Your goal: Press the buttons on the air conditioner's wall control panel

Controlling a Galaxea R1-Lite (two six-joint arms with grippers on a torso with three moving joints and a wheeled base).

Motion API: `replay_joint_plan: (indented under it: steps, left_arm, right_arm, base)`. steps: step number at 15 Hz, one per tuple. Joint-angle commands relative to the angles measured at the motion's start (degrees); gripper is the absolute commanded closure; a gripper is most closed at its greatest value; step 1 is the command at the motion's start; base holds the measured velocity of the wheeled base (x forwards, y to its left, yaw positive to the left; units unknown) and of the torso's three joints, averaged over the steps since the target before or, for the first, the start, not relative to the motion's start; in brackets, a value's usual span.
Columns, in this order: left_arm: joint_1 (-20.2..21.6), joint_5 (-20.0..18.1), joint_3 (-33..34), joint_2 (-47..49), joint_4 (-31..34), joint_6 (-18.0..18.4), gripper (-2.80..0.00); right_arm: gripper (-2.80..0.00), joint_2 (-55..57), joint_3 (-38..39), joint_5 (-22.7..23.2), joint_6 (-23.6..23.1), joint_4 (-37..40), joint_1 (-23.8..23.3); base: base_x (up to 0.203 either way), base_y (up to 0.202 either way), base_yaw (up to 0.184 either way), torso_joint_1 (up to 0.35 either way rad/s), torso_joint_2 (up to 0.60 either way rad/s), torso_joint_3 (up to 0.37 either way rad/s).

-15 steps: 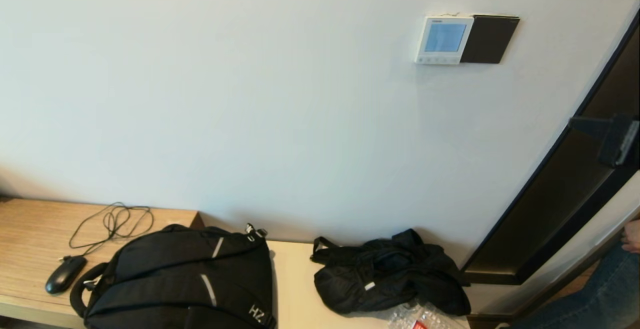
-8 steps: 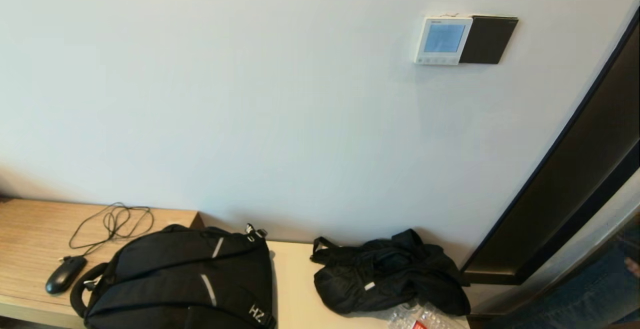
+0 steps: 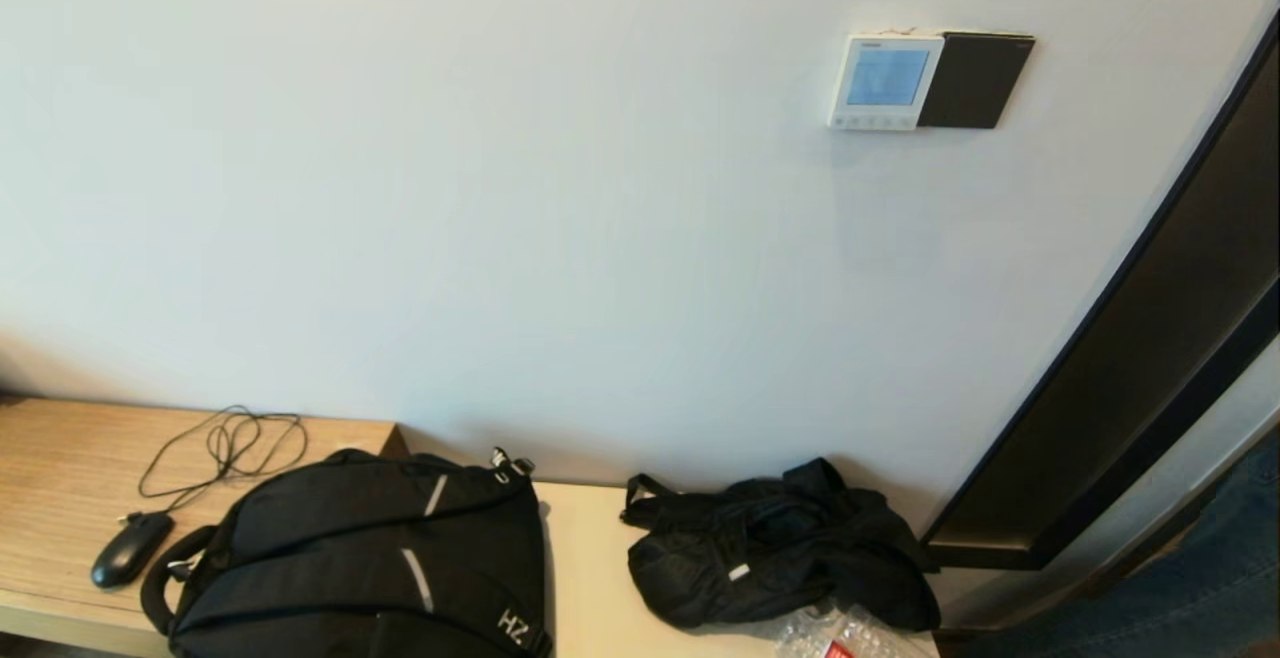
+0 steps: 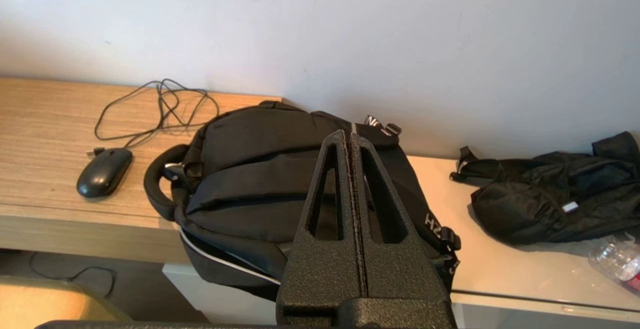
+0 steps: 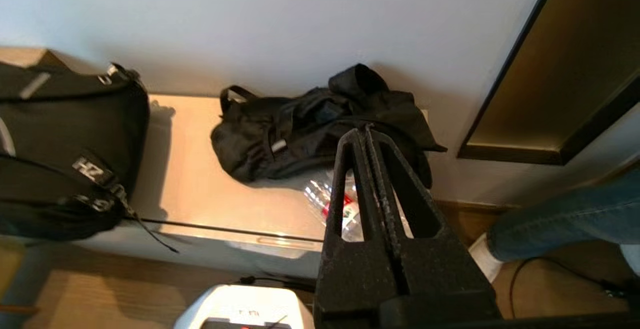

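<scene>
The air conditioner's wall control panel (image 3: pixel 884 80) is a small white square with a pale blue lit screen, high on the wall at the upper right of the head view. The buttons (image 3: pixel 872 122) form a row of tiny white keys along its lower edge. Neither gripper shows in the head view. My left gripper (image 4: pixel 348 136) is shut and empty, low above the black backpack (image 4: pixel 280 169). My right gripper (image 5: pixel 366 131) is shut and empty, low over the black bag (image 5: pixel 310 124) and plastic bottle (image 5: pixel 340 209), far below the panel.
A dark-brown square panel (image 3: pixel 975 80) sits right beside the white one. A dark door frame (image 3: pixel 1130 378) runs up the right. On the bench lie a backpack (image 3: pixel 360 558), a black bag (image 3: pixel 770 548), a bottle (image 3: pixel 830 638), and a mouse (image 3: pixel 130 548) with its cable. A person's jeans-clad leg (image 5: pixel 565 219) is at the right.
My right gripper was at the head view's right edge one second ago and has dropped out of that view. The person's leg at the lower right has shifted. The panel stays lit.
</scene>
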Motion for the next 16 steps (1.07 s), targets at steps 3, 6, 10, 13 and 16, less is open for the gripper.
replay_joint_plan:
  steps: [3, 6, 10, 13, 16]
  left_arm:
    - [0.0, 0.0, 0.0, -0.1, 0.0, 0.0, 0.0]
    - [0.0, 0.0, 0.0, -0.1, 0.0, 0.0, 0.0]
    - [0.0, 0.0, 0.0, -0.1, 0.0, 0.0, 0.0]
    - [0.0, 0.0, 0.0, -0.1, 0.0, 0.0, 0.0]
    - [0.0, 0.0, 0.0, -0.1, 0.0, -0.1, 0.0]
  right_arm:
    - [0.0, -12.2, 2.2, -2.0, -1.3, 3.2, 1.4]
    - [0.0, -18.9, 1.4, -5.6, -1.4, 7.7, 1.9]
    - [0.0, -18.5, 3.1, -8.9, -2.2, 7.9, 2.0]
    - [0.0, -18.4, 4.4, -9.1, -3.3, 4.0, 2.1]
    - [0.0, -18.4, 4.4, -9.3, -2.1, 4.2, 2.1]
  base:
    - [0.0, 0.0, 0.0, 0.0, 0.0, 0.0]
    - [0.0, 0.0, 0.0, 0.0, 0.0, 0.0]
    - [0.0, 0.0, 0.0, 0.0, 0.0, 0.0]
    - [0.0, 0.0, 0.0, 0.0, 0.0, 0.0]
    - [0.0, 0.0, 0.0, 0.0, 0.0, 0.0]
